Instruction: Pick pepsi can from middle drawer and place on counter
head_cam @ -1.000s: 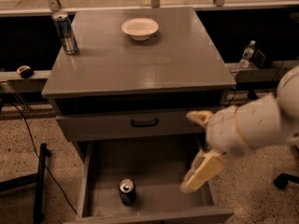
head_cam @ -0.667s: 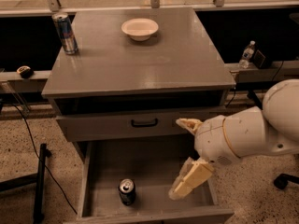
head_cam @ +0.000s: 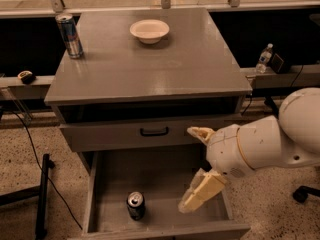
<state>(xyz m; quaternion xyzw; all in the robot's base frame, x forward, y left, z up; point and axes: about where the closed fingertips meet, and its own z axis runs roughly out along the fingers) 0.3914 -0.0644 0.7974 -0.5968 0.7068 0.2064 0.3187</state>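
Note:
The pepsi can (head_cam: 135, 205) stands upright on the floor of the open middle drawer (head_cam: 165, 174), near its front left. My gripper (head_cam: 187, 170) hangs over the right half of the drawer, to the right of the can and apart from it. Its fingers (head_cam: 202, 193) are spread open and hold nothing. The grey counter (head_cam: 165, 64) tops the cabinet above. My white arm comes in from the right.
A tall silver-and-blue can (head_cam: 69, 35) and a white bowl (head_cam: 149, 30) stand on the counter. A shallower drawer front with a black handle (head_cam: 154, 131) sits above the open drawer. A water bottle (head_cam: 263, 58) stands at the right, and a black stand (head_cam: 42, 194) on the floor at the left.
My gripper and arm have moved left over the open drawer, closer to the pepsi can. The can has not moved.

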